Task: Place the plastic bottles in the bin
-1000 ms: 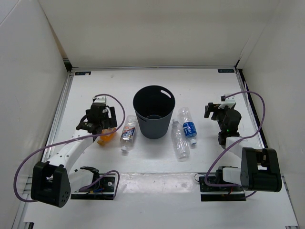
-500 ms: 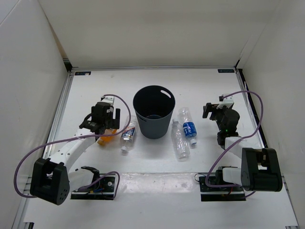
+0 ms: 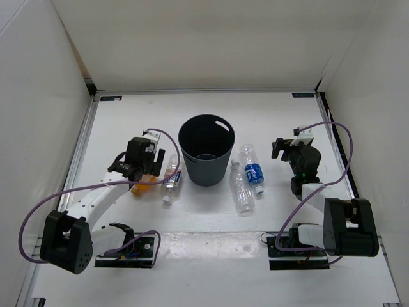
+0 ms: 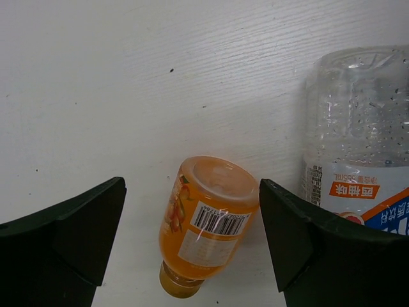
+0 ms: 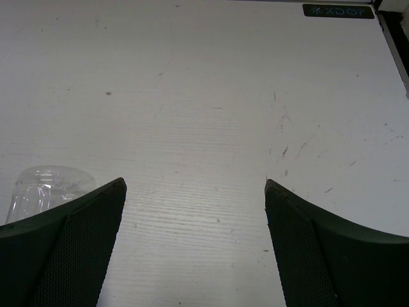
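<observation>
**Over the orange bottle, the left claw stands open**

On the left side of the white table [image 3: 268, 115], the left gripper [image 3: 144, 167] hangs over the orange bottle [image 4: 204, 236]. The left wrist view shows its two dark fingers [image 4: 77, 230] spread wide. The orange bottle lies between them, and neither finger touches it. This claw holds nothing. The bottle lies on its side, with its flat bottom toward the top of that view and its cap toward the lower edge.

Just beside it, on the bin side, lies the clear bottle with the multicoloured label [image 3: 171, 179], also on its side. It is close to the wall of the dark grey bin [image 3: 206, 167], which stands upright in the middle of the table.

On the other side of the bin lie two more clear bottles. The one with the blue label [image 3: 253, 167] is near the bin wall, and the plain clear bottle [image 3: 241, 190] lies just beside it, closer to the arm bases. All four bottles are on the table, outside the bin.

The right gripper [image 5: 195, 211] is well apart from them, on the right side. Its fingers are wide open over bare table and hold nothing. The bottom end of one clear bottle shows at the left edge of its wrist view.
</observation>
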Robot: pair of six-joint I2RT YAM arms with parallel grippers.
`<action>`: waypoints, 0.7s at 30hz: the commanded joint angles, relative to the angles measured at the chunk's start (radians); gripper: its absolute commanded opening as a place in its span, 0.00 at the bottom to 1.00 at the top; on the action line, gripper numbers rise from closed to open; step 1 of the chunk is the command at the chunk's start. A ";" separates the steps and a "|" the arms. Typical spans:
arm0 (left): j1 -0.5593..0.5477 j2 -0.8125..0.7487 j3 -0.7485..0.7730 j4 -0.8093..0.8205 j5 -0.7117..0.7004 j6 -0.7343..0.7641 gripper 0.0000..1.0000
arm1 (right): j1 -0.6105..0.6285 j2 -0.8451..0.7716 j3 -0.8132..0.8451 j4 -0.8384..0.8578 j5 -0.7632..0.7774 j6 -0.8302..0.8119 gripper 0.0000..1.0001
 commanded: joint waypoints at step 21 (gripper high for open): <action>-0.006 0.209 0.050 0.002 0.063 0.026 0.91 | 0.001 0.000 0.024 0.027 0.014 0.006 0.90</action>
